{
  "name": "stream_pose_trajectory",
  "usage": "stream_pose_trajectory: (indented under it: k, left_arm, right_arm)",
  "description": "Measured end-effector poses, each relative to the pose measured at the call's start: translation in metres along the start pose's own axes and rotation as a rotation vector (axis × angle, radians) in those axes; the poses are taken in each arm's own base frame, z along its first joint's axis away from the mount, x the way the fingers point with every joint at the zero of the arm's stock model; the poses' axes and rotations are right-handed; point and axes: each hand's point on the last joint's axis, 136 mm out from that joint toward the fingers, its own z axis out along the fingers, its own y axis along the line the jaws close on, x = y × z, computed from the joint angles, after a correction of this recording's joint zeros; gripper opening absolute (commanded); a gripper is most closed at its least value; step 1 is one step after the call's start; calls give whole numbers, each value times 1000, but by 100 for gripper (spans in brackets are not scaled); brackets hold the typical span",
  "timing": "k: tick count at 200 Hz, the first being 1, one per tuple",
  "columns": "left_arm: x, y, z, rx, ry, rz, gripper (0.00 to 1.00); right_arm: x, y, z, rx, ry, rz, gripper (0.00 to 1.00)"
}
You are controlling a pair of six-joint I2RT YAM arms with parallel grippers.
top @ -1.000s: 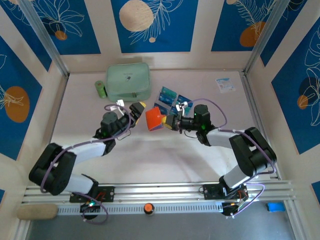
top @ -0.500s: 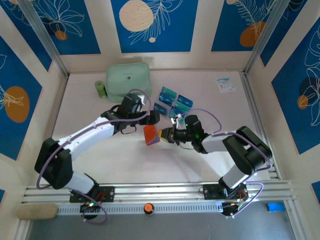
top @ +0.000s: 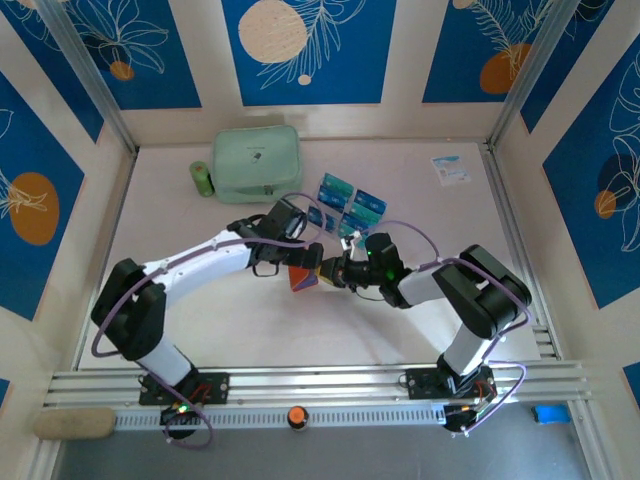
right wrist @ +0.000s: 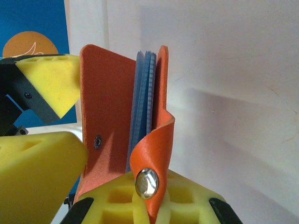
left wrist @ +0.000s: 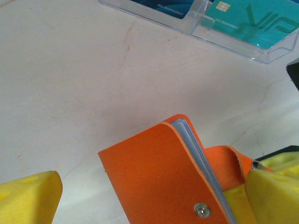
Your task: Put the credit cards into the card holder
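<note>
Top view: orange wallet (top: 303,276) is at mid-tabletop (top: 400,160), held off the surface between the two arms.

Right gripper (top: 330,272): pressed together, pinching the wallet's lower edge and snap flap. In the right wrist view the wallet stands upright and partly open above the yellow pads (right wrist: 37,163), with the snap button (right wrist: 145,183) facing the camera. Thin blue sheets (right wrist: 142,93) sit edge-on between the covers; I cannot tell whether they are cards or sleeves.

Left gripper (top: 305,258): spread wide, with the wallet between its fingers. One left pad (right wrist: 49,79) is just beside the outer cover; contact cannot be told.

Teal cards (top: 345,203) sit in a clear rack (top: 362,224) just beyond the wallet. The left wrist view shows two of them (left wrist: 247,18) in the rack compartments.

Further back on the left are a green pouch (top: 257,162) and a small green roll (top: 202,178). A leaflet (top: 451,168) lies at the back right.
</note>
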Motion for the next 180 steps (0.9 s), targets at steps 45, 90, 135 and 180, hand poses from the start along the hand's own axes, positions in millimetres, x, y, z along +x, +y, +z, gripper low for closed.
stream_pose_trajectory:
  k: [45, 90, 135, 180]
  left_arm:
    - [3, 6, 5, -48, 16, 20, 100]
    - [3, 15, 5, -98, 12, 38, 100]
    - [10, 26, 6, -147, 18, 50, 100]
    - [21, 40, 4, -197, 34, 74, 100]
  right_arm:
    - [-2, -1, 0, 5, -13, 1, 0]
    - [-4, -4, 1, 10, -22, 10, 0]
    - [-3, -21, 2, 41, -39, 43, 0]
    - [-4, -34, 0, 74, -69, 59, 0]
